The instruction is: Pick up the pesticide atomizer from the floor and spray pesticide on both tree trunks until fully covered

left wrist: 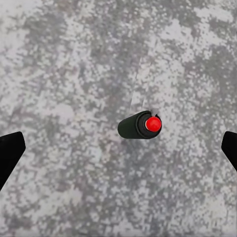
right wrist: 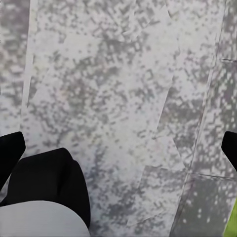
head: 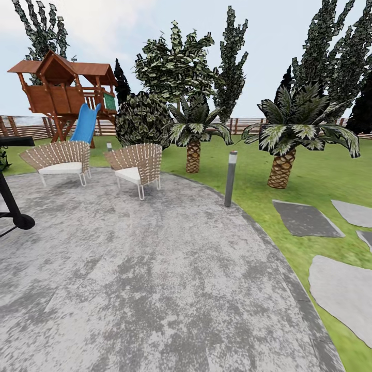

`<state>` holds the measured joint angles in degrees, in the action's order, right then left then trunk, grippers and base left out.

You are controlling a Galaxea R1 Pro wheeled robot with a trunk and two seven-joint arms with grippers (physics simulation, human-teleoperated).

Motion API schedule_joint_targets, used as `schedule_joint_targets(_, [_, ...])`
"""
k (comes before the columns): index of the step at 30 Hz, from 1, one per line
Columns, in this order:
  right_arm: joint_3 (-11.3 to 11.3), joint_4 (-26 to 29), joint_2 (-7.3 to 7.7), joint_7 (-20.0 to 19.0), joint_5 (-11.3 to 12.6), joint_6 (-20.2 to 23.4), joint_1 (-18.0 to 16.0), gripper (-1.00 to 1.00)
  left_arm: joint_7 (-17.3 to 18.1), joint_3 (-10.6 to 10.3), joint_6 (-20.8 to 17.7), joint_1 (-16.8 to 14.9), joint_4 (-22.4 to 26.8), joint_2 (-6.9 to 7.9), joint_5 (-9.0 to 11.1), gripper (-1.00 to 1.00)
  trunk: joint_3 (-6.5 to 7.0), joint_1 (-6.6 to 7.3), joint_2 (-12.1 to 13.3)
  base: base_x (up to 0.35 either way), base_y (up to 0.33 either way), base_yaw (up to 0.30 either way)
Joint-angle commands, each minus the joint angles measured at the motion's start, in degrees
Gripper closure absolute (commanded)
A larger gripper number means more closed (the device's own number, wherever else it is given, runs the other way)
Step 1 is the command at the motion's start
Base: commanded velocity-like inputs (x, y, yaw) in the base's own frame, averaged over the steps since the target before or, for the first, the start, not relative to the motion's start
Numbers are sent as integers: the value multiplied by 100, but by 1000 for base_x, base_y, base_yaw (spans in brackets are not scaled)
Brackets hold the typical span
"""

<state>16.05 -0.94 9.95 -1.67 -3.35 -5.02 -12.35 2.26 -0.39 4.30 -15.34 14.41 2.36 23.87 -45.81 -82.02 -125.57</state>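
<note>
The pesticide atomizer is out of view; the two trees and their trunks are in the head view. The garden shows in the head view as a green lawn (head: 248,170) bounded by a brown slatted fence (head: 31,125). My left gripper (left wrist: 118,150) is open over the mottled grey stone floor, its black fingertips (left wrist: 10,153) wide apart at the frame's sides. Between them on the floor is a small dark cylinder with a red end (left wrist: 142,126). My right gripper (right wrist: 118,150) is also open over the same paving, holding nothing.
Two wicker chairs (head: 137,163) (head: 59,160) stand on the round stone patio (head: 155,279). A grey bollard lamp (head: 230,178) marks its edge. Two short palms (head: 194,147) (head: 283,160), stepping stones (head: 305,219), a wooden playhouse with a blue slide (head: 85,124) and a black stand (head: 15,217) surround it.
</note>
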Motion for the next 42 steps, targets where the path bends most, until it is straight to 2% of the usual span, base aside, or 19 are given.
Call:
schedule_joint_targets(1, [48, -10, 2, -17, -34, -25, -4, -100, 25, -5, 18, -4, -9, 1, 41, -100, -5, 1, -2, 0, 0, 0])
schedule_joint_targets(42, [47, -11, -37, -17, -34, -25, -4, -100, 29, -5, 18, -3, -11, -1, 39, -100, -5, 1, -2, 0, 0, 0])
